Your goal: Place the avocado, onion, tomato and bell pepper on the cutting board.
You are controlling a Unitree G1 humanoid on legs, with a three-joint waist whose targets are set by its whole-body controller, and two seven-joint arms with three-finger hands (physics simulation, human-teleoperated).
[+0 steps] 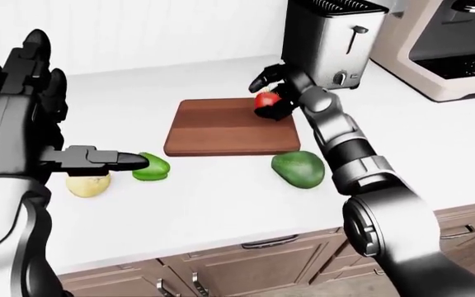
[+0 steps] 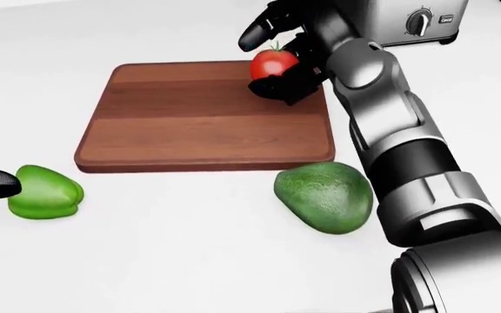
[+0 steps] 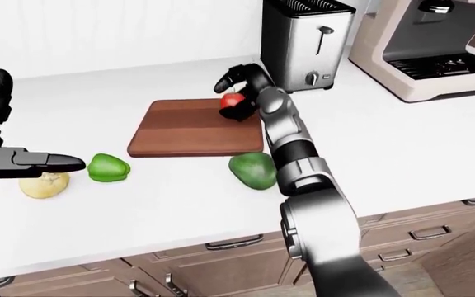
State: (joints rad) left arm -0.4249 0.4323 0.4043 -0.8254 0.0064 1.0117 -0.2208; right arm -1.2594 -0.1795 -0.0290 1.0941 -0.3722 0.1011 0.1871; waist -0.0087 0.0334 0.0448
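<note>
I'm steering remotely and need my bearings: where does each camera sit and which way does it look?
Head view: on the head, looking steeply down at the cutting board; right arm and right hand show.
Left-eye view: on the head, looking out over the counter; left hand and right arm show.
Right-eye view: nearly the same scene.
All share the tomato.

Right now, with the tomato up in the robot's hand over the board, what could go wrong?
1. The tomato sits in the right hand near the board's top right corner in the head view. It's round, so it might roll off onto the counter when let go.
2. The avocado lies right beside the right forearm; pulling back could nudge it.
3. The left hand's fingers hover close to the pepper and could bump it away.
</note>
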